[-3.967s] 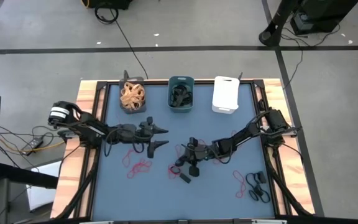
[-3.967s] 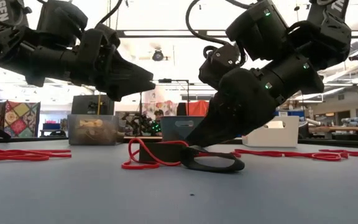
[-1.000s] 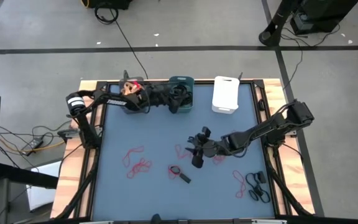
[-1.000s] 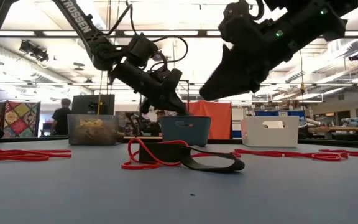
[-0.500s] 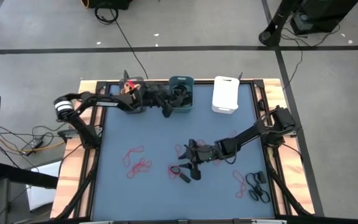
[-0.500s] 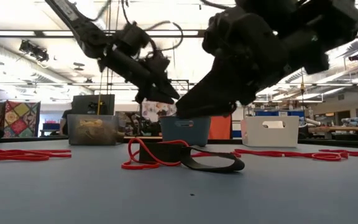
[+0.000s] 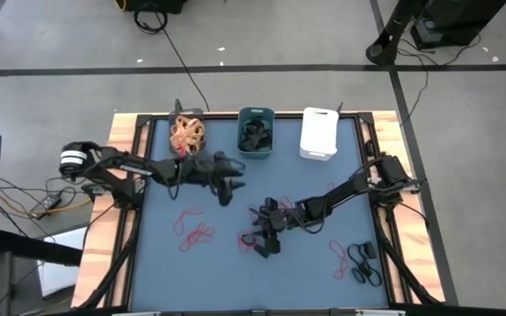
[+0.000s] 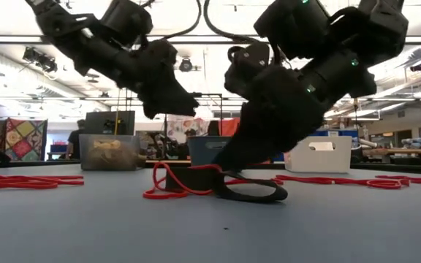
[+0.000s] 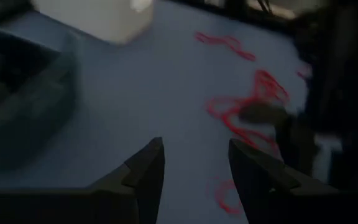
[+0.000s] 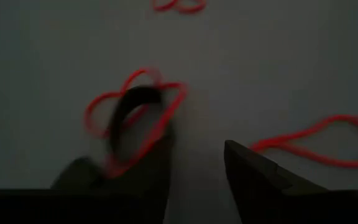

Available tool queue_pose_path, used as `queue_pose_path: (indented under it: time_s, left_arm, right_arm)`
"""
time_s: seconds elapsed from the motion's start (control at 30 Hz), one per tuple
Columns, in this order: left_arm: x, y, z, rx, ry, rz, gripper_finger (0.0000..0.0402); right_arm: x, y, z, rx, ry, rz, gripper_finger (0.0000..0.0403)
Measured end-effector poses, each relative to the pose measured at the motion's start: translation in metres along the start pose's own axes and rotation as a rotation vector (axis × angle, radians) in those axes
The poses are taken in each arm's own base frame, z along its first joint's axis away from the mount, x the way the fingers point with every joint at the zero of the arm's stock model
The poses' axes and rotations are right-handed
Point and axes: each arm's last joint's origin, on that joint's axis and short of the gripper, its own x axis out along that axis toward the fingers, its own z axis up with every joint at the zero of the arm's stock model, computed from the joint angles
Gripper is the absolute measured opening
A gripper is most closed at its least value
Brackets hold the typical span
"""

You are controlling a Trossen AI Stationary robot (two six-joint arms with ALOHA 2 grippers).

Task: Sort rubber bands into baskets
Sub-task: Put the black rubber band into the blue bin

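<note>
Three baskets stand along the far edge: a dark grey one (image 7: 187, 134) with tan rubber bands, a teal one (image 7: 255, 132) with black bands, and a white one (image 7: 319, 132). A black band (image 10: 135, 102) lies mid-table, tangled with a red band (image 10: 101, 109). My right gripper (image 10: 197, 142) is open and low over this pair, one finger over the black band's end. My left gripper (image 7: 233, 182) hovers open above bare mat, left of the middle, with nothing between its fingers (image 9: 194, 149). My right gripper slants down from the table's right onto the tangled black and red bands (image 8: 225, 183), which lie flat on the mat. One finger (image 10: 157, 168) covers the black band's near end. I cannot tell whether it touches.
Loose red bands lie at the near left (image 7: 193, 228) and near right (image 7: 336, 253). Several black bands (image 7: 365, 263) lie in the near right corner. A wooden rim (image 7: 123, 149) frames the mat. Bare mat lies between the baskets and the middle.
My left gripper has drawn back from the teal basket toward the table's near edge and now hangs over the mat left of the middle. My right gripper has gone down and a little to the left, onto the black and red bands, which have stayed in place.
</note>
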Motion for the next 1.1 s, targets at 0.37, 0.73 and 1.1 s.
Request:
queue_pose_path:
  time_s: [0.37,0.73,1.1]
  left_arm:
    - [0.001,-0.051,-0.019,0.103,0.019,-0.154,0.0181]
    - [-0.002,-0.068,-0.021,0.119,-0.027,-0.173,0.0181]
    - [-0.003,-0.072,-0.022,0.121,-0.023,-0.190,0.0181]
  right_arm:
    - [-0.014,0.046,-0.017,-0.056,0.090,0.130,0.0151]
    - [-0.015,0.049,-0.018,-0.082,0.099,0.185,0.0089]
    - [-0.016,0.051,-0.020,-0.089,0.125,0.224,0.0008]
